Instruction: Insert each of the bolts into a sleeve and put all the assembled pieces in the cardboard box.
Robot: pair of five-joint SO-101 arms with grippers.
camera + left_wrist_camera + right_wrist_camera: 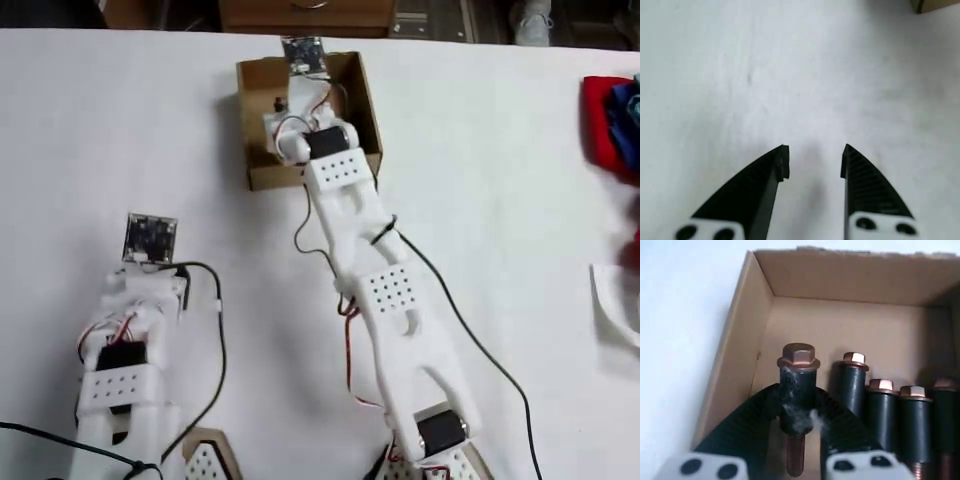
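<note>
Above the white table (pixel 120 120), left gripper (pixel 815 160) spread apart with nothing between: little to go wrong on that side. More risk at the cardboard box (pixel 735 355), as judged: if released from too high or while tilted, could strike the row already inside and scatter it; if opened unevenly, could drag the held bolt (pixel 798 357) out of its sleeve (pixel 796 382). Inside the box, near one side wall: right gripper (pixel 799 392) clamped on that black sleeve, copper bolt through it. Just beside, four more assembled pieces (pixel 881 410), side by side in a row.
</note>
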